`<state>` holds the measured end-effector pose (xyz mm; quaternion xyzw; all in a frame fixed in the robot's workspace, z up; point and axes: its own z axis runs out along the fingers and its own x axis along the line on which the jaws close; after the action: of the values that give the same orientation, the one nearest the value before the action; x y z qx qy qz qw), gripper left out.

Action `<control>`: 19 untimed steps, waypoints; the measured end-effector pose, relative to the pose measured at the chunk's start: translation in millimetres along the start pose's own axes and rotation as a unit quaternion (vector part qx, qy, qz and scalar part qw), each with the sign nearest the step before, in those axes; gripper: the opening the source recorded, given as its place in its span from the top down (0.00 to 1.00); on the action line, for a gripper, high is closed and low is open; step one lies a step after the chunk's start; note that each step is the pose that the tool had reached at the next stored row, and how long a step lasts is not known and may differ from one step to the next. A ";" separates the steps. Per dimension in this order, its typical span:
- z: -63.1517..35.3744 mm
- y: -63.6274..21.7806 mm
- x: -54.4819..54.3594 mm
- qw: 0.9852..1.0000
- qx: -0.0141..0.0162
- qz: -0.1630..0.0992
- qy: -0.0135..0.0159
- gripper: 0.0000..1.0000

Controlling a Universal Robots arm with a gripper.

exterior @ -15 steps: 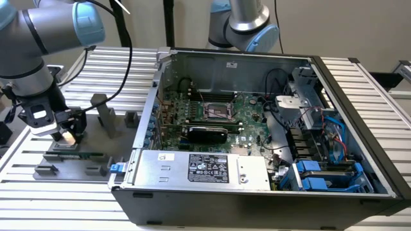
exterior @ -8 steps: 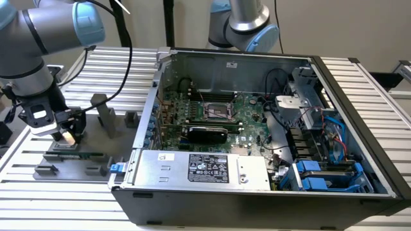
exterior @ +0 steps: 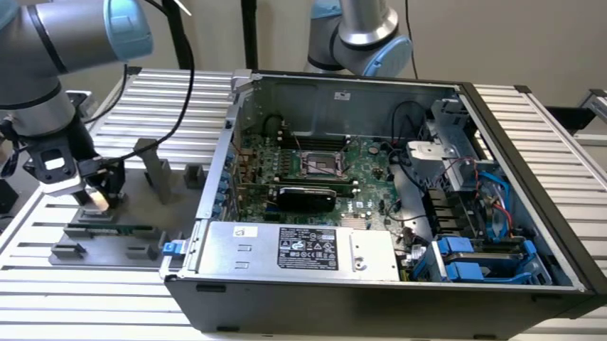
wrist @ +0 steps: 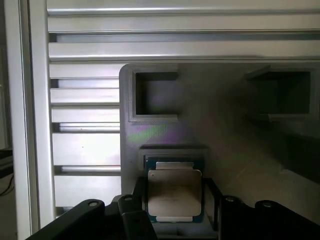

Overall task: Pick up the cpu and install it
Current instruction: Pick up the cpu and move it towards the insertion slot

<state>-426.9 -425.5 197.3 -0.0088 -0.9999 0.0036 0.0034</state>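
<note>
One small, flat, square cpu point(wrist: 175, 192), with a silver metal lid and a teal rim, lies in a shallow pocket of the grey moulded fixture tray point(exterior: 142, 245). The tray rests on the ribbed aluminium table point(exterior: 95, 298), at about eight o'clock from the open black computer case point(exterior: 531, 163) in the exterior view.

The arm's gripper point(exterior: 92, 199) is lowered over that pocket at nine o'clock, on the exterior view's left. In the wrist view the gripper point(wrist: 176, 197) straddles the chip. It grips the chip.

The step in hand, as I judge it, is the pick. To do it well I would:
- keep the gripper centred over the lid;
- bear only on two opposite edges, squarely and lightly;
- hold the wrist plumb so the chip cannot tilt or catch on the pocket walls.

The chip lies flat with its lid facing up toward the wrist camera. Its edges run parallel to the pocket walls and the table's slats. It is so nearly square that I can pick out no long axis.

The long thin green memory stick point(exterior: 119, 229) lies in the same tray at about five o'clock from the gripper, just beside it. The motherboard's dark processor socket point(exterior: 318, 165) is well apart, inside the case.
</note>
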 end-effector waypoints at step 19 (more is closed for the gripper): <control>-86.0 -0.5 -7.2 1.000 0.000 0.000 0.000 0.45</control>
<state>-419.1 -425.6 283.3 -0.0087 -0.9999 0.0035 0.0039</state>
